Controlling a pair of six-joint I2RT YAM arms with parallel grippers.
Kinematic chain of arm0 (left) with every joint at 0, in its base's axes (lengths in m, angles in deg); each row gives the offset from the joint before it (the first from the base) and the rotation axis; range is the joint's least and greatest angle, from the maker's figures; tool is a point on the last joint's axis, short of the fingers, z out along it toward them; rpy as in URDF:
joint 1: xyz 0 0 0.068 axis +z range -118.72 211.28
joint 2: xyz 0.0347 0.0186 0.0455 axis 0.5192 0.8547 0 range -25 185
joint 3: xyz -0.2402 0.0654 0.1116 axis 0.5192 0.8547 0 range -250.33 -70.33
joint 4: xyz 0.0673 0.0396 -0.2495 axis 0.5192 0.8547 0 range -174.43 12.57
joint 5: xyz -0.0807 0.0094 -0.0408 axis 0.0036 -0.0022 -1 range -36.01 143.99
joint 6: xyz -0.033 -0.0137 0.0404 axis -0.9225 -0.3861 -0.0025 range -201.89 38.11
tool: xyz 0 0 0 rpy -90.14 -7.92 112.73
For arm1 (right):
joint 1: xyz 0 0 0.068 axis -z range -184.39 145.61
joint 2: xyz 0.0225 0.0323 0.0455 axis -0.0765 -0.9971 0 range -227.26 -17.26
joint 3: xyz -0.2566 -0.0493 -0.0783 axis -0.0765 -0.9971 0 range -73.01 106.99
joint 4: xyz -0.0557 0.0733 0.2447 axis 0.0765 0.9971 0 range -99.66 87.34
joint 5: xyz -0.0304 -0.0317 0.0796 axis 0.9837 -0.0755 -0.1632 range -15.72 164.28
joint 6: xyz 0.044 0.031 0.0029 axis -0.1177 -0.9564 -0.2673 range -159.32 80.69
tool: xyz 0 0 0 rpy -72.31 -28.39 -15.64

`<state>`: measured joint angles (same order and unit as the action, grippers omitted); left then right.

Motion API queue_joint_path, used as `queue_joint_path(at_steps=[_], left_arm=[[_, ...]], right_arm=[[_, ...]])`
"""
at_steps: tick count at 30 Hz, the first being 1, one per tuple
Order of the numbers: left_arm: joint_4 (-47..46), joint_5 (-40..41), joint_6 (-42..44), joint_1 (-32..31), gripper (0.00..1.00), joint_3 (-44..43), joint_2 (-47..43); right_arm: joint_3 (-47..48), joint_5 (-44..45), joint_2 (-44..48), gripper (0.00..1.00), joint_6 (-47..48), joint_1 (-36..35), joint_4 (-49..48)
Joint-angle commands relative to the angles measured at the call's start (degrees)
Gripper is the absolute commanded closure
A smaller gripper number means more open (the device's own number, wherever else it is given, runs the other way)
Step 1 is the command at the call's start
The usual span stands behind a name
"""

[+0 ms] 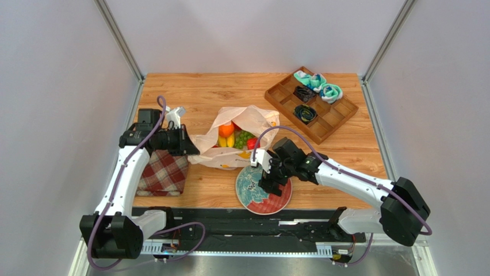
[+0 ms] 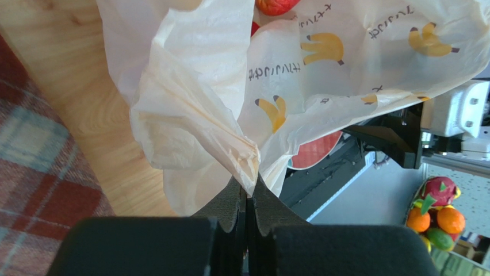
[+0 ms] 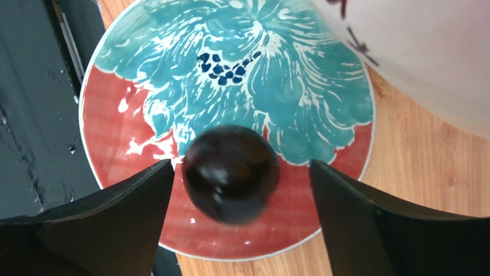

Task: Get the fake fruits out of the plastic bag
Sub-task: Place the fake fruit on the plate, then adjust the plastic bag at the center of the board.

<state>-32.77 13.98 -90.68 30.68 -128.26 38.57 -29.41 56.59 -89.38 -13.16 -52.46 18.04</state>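
Note:
The plastic bag (image 1: 253, 118) lies open in the middle of the table. An orange (image 1: 226, 130), yellow bananas (image 1: 230, 141), green grapes (image 1: 243, 138) and a red fruit (image 1: 252, 143) show inside it. My left gripper (image 1: 192, 146) is shut on a bunched edge of the bag (image 2: 310, 86), pinched between its fingertips (image 2: 247, 192). My right gripper (image 1: 270, 184) hangs open over the teal-and-red plate (image 1: 253, 198). In the right wrist view a dark purple-black round fruit (image 3: 230, 172) sits on the plate (image 3: 115, 115) between the spread fingers of the gripper (image 3: 241, 164), with a gap at each side.
A red plaid cloth (image 1: 164, 172) lies under my left arm. A wooden compartment tray (image 1: 339, 115) with cloths and cables stands at the back right. A black rail (image 1: 241, 221) runs along the near edge just below the plate.

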Motion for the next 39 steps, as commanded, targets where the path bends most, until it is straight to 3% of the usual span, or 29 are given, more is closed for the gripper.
queue_joint_path(at_steps=[1, 4, 11, 15, 19, 21, 26, 29, 32, 33, 35, 36, 39], left_arm=[[-0.68, -3.49, -5.96, 0.25, 1.00, 5.79, -4.58], [-2.95, -5.17, -12.63, 0.25, 1.00, 15.55, -9.59], [-4.11, -5.25, -12.82, 0.25, 1.00, 15.92, -7.58], [-2.45, -5.34, -11.95, 0.25, 1.00, 15.04, -8.72], [3.34, -7.54, -8.53, 0.34, 1.00, 12.50, -11.35], [8.25, -8.07, -6.07, 0.25, 1.00, 11.44, -12.94], [12.59, -7.63, -4.12, 0.25, 1.00, 9.86, -17.60], [11.28, -7.80, -4.21, 0.34, 1.00, 10.47, -18.92], [8.90, -6.85, -3.86, 0.25, 1.00, 10.56, -20.24], [7.85, -6.58, -3.95, 0.25, 1.00, 10.47, -20.50], [6.88, -5.53, -3.77, 0.25, 1.00, 10.30, -20.86], [6.09, -5.00, -3.86, 1.47, 1.00, 10.38, -21.03], [5.47, -4.20, -5.18, 1.92, 1.00, 11.17, -21.30]], right_arm=[[11.64, -3.56, 4.78, 0.06, -0.39, 0.00, 8.90], [23.24, -7.08, 6.72, 0.11, -1.54, 0.00, 12.20], [36.11, -12.54, -3.71, 0.28, -12.70, -1.66, -0.71], [36.30, -3.35, -13.82, 0.43, -15.94, -4.74, -8.42], [38.32, 8.08, -22.53, 0.53, -19.98, -7.03, -9.34], [39.98, 15.80, -26.92, 0.53, -25.50, -6.86, -8.55], [39.73, 22.00, -30.19, 0.48, -29.93, -7.12, -10.03], [36.13, 19.82, -30.01, 0.49, -30.54, -8.43, -11.44], [29.91, 2.36, -28.52, 0.50, -27.32, -11.33, -13.81], [27.79, -5.61, -27.30, 0.45, -25.29, -12.73, -15.47], [21.58, -2.03, -26.15, 0.44, -27.35, -16.17, -18.02], [20.23, 0.27, -25.80, 0.55, -28.34, -16.09, -21.69], [22.67, -0.58, -26.93, 0.62, -27.12, -16.35, -19.01]])
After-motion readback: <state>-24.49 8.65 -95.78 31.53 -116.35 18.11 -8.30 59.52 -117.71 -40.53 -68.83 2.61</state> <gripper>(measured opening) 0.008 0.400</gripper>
